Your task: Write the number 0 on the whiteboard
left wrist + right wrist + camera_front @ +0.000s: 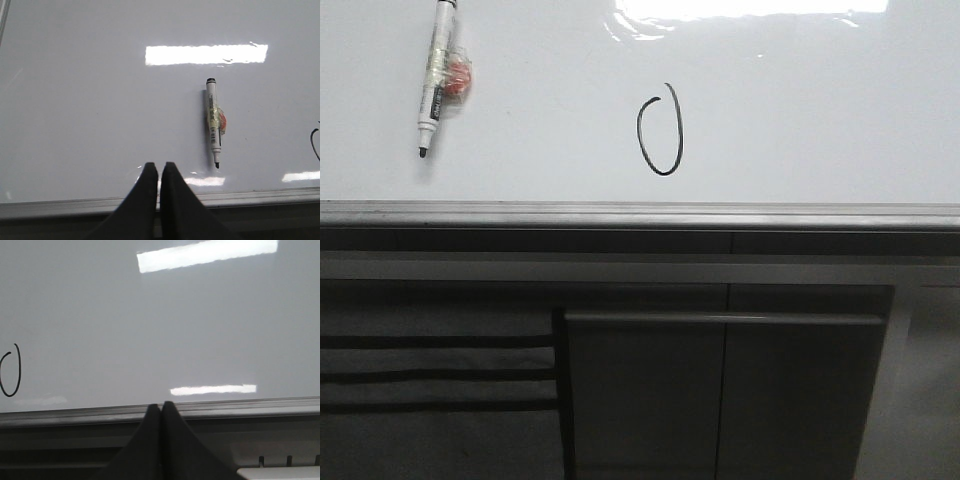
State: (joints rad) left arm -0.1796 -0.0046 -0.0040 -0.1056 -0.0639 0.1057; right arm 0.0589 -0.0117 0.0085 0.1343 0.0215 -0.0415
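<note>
Nearest the robot in the front view stand dark grey cabinet panels (720, 390), below the board. Neither arm appears in that view.

Left gripper (159, 172): both black fingers pressed together, nothing between them, tips in front of the lower part of the whiteboard (820, 110) by its grey metal edge strip (640, 214). Right gripper (160, 407): fingers likewise closed on each other and empty, tips in front of the same lower edge strip.

The whiteboard stands upright above the strip, glossy white, with light glare higher up and bright reflected bars in both wrist views.

The number 0 (660, 130) is drawn in thin black line near the board's middle, a short way above the lower edge; taller than wide, with a small gap at its top.

A marker pen (435, 75) hangs on the board at far left, well apart from the digit, uncapped black tip pointing toward the lower edge. A tape wrap with a reddish patch (457, 80) sits around its barrel.
</note>
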